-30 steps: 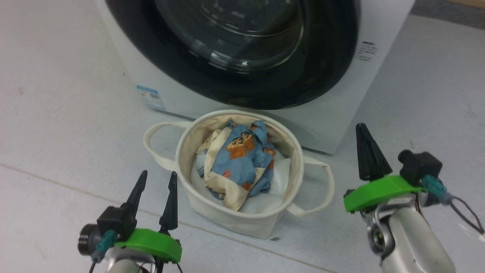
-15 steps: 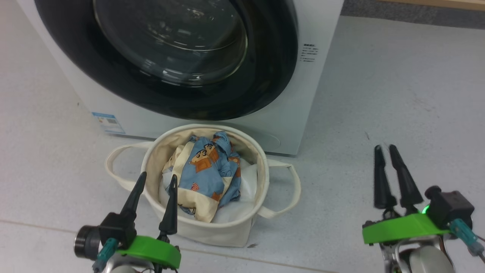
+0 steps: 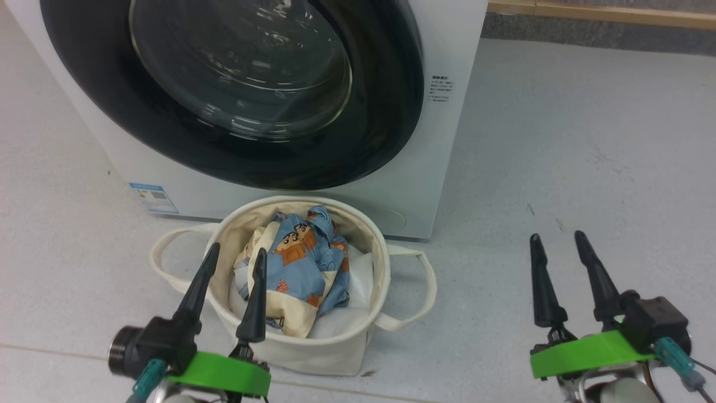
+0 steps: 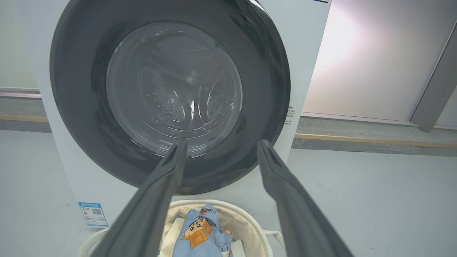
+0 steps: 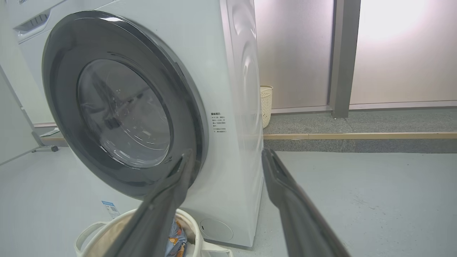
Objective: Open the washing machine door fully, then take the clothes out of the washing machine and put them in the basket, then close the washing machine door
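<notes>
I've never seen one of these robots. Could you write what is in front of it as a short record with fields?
washing machine: white front-loader, blue sticker low on its front
door: shut, black ring around clear glass
basket: cream canvas, on the floor before the machine
clothes: blue bear-print fabric, inside the basket on white padding
left end effector: open, empty, by the basket
right end effector: open, empty, above bare floor right of the basket
task stage: looks early
</notes>
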`<state>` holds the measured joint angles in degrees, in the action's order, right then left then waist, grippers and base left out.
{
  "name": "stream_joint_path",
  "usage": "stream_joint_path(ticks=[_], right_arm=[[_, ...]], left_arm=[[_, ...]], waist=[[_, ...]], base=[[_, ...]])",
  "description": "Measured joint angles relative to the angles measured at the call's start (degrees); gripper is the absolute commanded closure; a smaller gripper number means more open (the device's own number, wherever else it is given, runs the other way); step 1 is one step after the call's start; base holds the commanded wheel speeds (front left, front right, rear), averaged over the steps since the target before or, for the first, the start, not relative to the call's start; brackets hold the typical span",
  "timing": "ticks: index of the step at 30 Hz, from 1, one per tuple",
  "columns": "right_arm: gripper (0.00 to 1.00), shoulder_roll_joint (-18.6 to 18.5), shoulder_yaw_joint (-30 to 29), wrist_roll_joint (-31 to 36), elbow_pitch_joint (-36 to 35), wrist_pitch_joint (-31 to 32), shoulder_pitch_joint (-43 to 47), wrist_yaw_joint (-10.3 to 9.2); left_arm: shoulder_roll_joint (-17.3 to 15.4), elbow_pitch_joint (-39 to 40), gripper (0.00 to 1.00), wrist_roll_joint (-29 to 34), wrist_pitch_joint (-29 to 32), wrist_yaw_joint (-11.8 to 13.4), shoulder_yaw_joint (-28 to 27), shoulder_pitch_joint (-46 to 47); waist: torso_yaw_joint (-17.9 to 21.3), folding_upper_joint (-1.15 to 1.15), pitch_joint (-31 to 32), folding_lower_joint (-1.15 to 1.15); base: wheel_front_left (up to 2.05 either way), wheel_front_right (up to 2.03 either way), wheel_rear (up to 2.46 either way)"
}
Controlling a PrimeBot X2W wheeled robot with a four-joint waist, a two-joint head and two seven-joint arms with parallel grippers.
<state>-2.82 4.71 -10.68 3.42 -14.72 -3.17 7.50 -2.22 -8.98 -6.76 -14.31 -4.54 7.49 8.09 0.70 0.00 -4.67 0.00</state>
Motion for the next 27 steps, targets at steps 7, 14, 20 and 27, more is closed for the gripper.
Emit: stream_joint_path(ticks=[7, 14, 20, 27], right_arm=[[0.00, 0.03, -2.69, 0.01, 1.52, 0.00, 0.73, 0.00], [0.00, 0.07, -2.90, 0.05, 3.12, 0.00, 1.55, 0.00], [0.00, 0.07, -3.43, 0.10, 3.34, 0.00, 1.55, 0.00], [0.00, 0.07, -3.49, 0.10, 3.56, 0.00, 1.90, 0.00]], left_arm=[[-0.08, -0.56, 0.00, 0.18, 0.00, -0.10, 0.18, -2.42], [-0.09, -1.81, 0.00, 0.49, 0.00, -0.01, 0.60, -2.49], [-0.12, -3.54, 0.00, -1.01, 0.00, 0.57, 0.58, -3.45], [-0.12, -4.72, 0.00, -0.88, 0.00, 1.05, 0.59, -3.44]], waist=[[-0.58, 0.00, 1.38, 0.00], [-1.07, 0.00, 2.35, 0.00], [-1.27, 0.00, 2.70, 0.00], [-1.33, 0.00, 3.24, 0.00]], base=[[0.00, 0.00, 0.00], [0.00, 0.00, 0.00], [0.00, 0.00, 0.00], [0.00, 0.00, 0.00]])
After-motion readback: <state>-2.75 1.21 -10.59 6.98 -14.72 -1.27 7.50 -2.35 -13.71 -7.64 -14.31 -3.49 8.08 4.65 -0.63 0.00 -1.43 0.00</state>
